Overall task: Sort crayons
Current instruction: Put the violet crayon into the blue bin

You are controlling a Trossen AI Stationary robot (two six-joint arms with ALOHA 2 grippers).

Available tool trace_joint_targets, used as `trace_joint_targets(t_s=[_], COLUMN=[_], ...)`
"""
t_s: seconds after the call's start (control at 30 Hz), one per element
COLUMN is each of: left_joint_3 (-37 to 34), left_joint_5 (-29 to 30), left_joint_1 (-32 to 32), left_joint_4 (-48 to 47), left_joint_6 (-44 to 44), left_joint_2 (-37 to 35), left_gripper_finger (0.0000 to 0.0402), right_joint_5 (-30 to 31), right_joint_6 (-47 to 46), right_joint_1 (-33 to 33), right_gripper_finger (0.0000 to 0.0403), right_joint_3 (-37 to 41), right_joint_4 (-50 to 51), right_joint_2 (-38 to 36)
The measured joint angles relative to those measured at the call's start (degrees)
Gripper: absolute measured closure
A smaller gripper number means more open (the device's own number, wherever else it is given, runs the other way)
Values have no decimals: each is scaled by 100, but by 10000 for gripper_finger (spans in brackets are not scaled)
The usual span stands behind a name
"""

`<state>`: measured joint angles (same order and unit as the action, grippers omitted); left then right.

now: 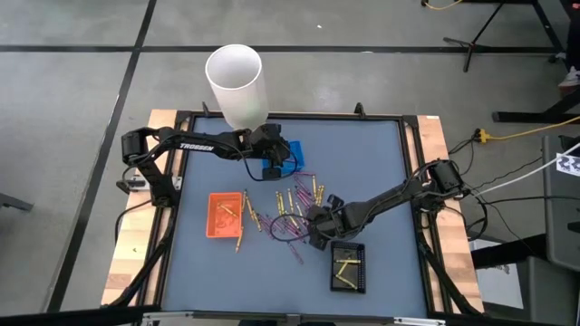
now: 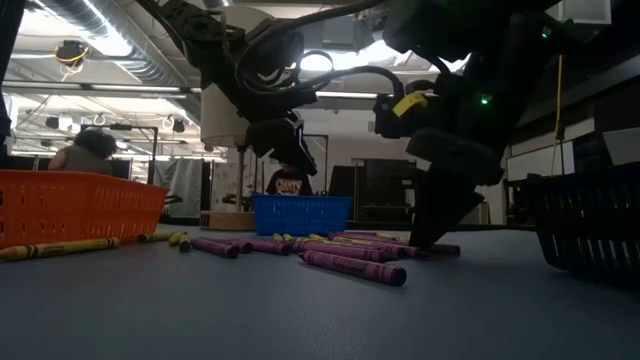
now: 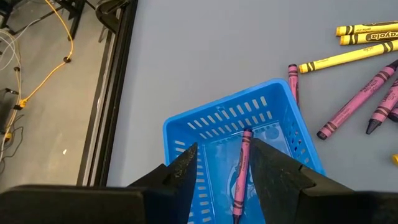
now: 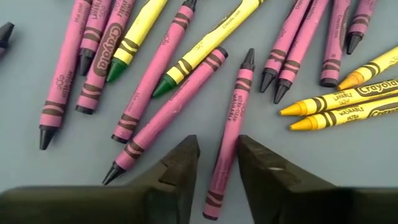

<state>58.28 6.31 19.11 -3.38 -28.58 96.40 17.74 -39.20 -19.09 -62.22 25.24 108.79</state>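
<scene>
purple crayons [image 2: 340,262] (loose), blue tray [image 2: 300,214] behind

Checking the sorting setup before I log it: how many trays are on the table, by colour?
Blue tray: 1
Orange tray: 1
Black tray: 1
Total: 3

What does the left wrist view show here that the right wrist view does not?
Only the left wrist view shows the small blue slotted plastic tray, with one purple-pink crayon lying in it between the left gripper's open fingers, and the table's dark edge rail with floor beyond.

Only the right wrist view shows the right gripper low over the pile, its fingers straddling a single purple-pink crayon on the table, plus yellow-wrapped crayons with green tips.

Both show loose purple-pink and yellow crayons on the grey tabletop.
</scene>
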Motion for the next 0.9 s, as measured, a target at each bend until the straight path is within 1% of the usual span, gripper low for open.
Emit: trace_joint_targets(t_s=[0.17, 0.33, 0.47, 0.67, 0.73, 0.9], left_joint_3=[0, 0, 0, 0, 0, -2], left_joint_5=[0, 1, 1, 76, 275, 1003], left_joint_1=[-2, -2, -2, -46, -106, -373], left_joint_4=[0, 0, 0, 0, -7, -182], left_joint_6=[0, 0, -2, -4, -7, -59], left_joint_2=[0, 0, 0, 0, -16, -185], left_gripper_finger=[272, 272, 272, 272, 272, 272], right_joint_5=[-41, -34, -28, -28, -32, -33], right_joint_6=[8, 11, 9, 91, 219, 546], right_joint_1=[0, -2, -2, 4, 10, 49], right_gripper_finger=[348, 382, 386, 375, 377, 384], right_joint_3=[0, 2, 7, -99, -193, -593], right_joint_4=[-16, -18, -16, 84, 167, 516], right_joint_2=[4, 4, 4, 21, 31, 39])
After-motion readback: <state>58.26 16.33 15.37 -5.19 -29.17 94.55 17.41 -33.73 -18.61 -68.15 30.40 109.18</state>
